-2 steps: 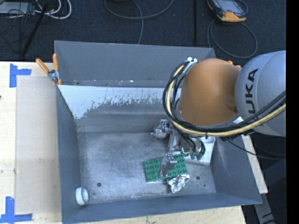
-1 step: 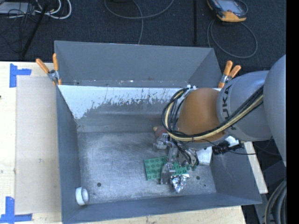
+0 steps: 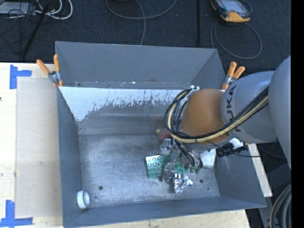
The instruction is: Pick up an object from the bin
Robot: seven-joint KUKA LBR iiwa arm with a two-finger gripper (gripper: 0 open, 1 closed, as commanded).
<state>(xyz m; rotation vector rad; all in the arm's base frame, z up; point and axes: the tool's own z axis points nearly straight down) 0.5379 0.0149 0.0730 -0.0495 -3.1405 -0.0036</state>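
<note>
Grey metal bin (image 3: pixel 95 156): scuffed floor, sloped walls.

The arm's orange wrist cover (image 3: pixel 204 115) comes in from the view's right. The gripper (image 3: pixel 172 167) is low over the floor, right of centre. We cannot tell whether the jaws are apart or together, because cables mask them.

- Flat green perforated plastic plate (image 3: pixel 154 166): just beside the jaws on the view's left, perhaps touching. We cannot tell its long axis.
- White angular piece (image 3: pixel 207 158): right of the jaws, partly under the wrist.
- Crumpled silver foil lump (image 3: pixel 181 184): just beyond the jaws, toward the near wall.
- Small white roll (image 3: pixel 83 199): well apart from the jaws, in the near-left corner.

Judgement: the plate or the foil is the likeliest pick. The plate lies flat, so it would be hard to pinch. There is free room to the left.
</note>
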